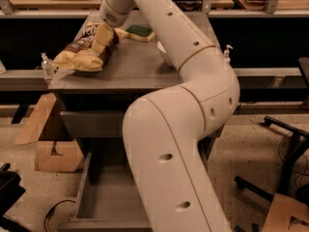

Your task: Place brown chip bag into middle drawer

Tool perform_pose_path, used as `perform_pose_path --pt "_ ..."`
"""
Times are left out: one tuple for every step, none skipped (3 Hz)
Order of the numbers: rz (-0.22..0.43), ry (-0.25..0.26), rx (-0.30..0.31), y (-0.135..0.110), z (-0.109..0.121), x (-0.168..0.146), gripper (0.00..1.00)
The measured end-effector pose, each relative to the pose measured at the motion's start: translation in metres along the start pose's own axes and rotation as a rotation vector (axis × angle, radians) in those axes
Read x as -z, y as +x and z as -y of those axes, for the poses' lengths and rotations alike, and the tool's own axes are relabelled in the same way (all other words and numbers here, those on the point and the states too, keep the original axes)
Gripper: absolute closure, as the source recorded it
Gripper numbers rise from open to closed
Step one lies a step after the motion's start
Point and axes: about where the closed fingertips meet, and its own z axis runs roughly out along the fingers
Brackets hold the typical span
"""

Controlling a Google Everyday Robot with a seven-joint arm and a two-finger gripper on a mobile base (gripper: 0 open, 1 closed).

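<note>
The brown chip bag point(79, 52) lies on the left part of the grey cabinet top point(130, 69), crinkly brown and tan. My gripper point(103, 34) is at the end of the white arm and rests over the bag's upper right part, touching it. The middle drawer point(104, 199) stands pulled out at the bottom of the view, its grey floor bare; the arm's big lower link hides its right half.
A green-and-yellow sponge point(139, 32) lies to the right of the bag. A white bowl point(161, 49) peeks out from behind the arm. The upper drawer front point(89, 124) is closed. A small bottle point(46, 64), cardboard boxes point(50, 149) at the left and a chair base point(289, 163) at the right.
</note>
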Motion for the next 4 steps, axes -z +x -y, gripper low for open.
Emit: perform_pose_path --pt "0.025 0.031 0.006 -0.009 0.010 0.017 0.00" --pt "0.025 0.031 0.006 -0.009 0.010 0.017 0.00" --pt "0.057 -0.008 0.003 -0.020 0.001 -0.008 0.00" --pt "0.049 -0.051 0.029 -0.039 -0.015 -0.028 0.00"
